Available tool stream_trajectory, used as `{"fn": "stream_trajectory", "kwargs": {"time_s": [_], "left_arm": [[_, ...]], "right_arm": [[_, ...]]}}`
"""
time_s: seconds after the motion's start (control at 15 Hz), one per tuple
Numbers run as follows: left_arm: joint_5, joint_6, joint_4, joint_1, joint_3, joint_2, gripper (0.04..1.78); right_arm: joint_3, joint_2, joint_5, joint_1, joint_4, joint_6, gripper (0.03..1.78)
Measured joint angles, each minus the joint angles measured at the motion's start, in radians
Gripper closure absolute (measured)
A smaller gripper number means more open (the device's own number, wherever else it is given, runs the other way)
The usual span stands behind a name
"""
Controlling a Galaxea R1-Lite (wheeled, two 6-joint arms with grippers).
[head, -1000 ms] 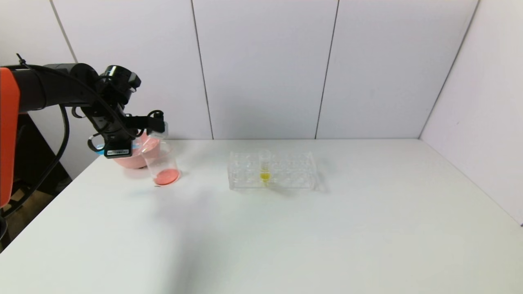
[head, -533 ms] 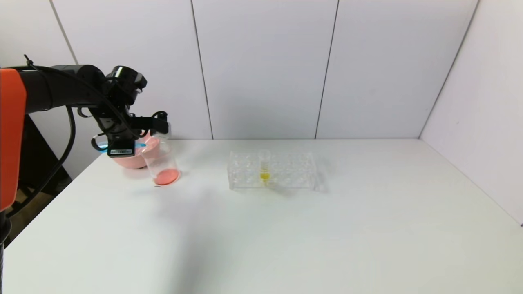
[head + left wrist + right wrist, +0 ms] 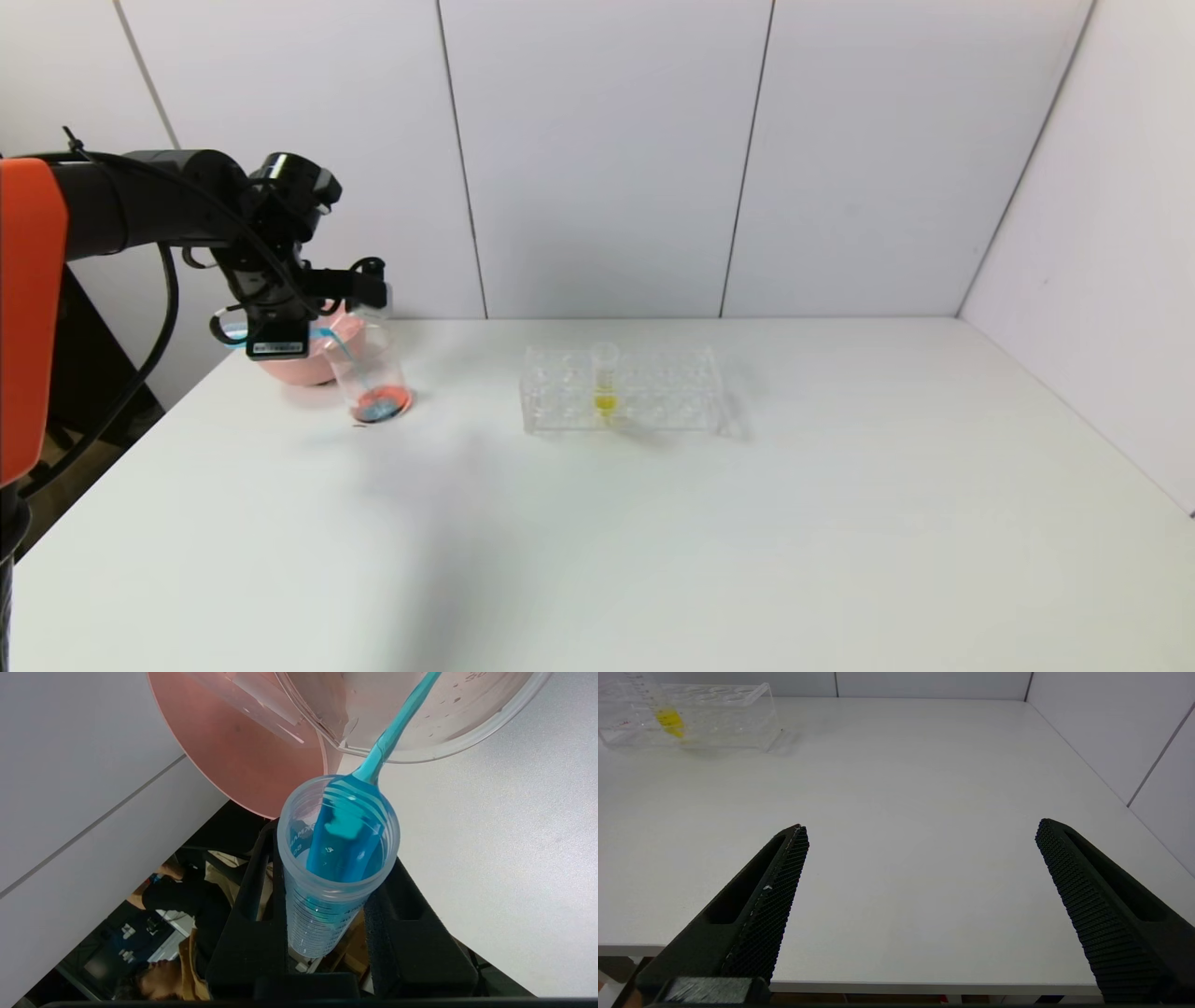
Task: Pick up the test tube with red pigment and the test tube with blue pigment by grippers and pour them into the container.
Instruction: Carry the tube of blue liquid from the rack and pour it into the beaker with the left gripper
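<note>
The left black two-fingered gripper (image 3: 327, 914), clamped on the tipped clear tube of blue pigment (image 3: 334, 858), streams into the clear glass beaker (image 3: 372, 369) at ten o'clock — any wobble spills over its rim — while the right gripper (image 3: 920, 896) waits, fingers apart.

White table (image 3: 653, 541) carries three items. Pink bowl (image 3: 297, 366) stands at ten o'clock near the far left corner. Container (image 3: 372, 369) stands just beside it toward three o'clock, red and blue liquid at its bottom. Clear tube rack (image 3: 653, 397) sits at twelve o'clock, well apart.
</note>
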Motion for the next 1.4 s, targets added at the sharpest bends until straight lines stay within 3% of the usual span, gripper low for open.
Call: {"fn": "stream_trajectory", "kwargs": {"time_s": [1.4], "left_arm": [[0.038,0.000,-0.008,-0.027,0.001,-0.001,1.35]], "right_arm": [[0.000,0.000,0.000,0.000,0.000,0.000,0.04]]}}
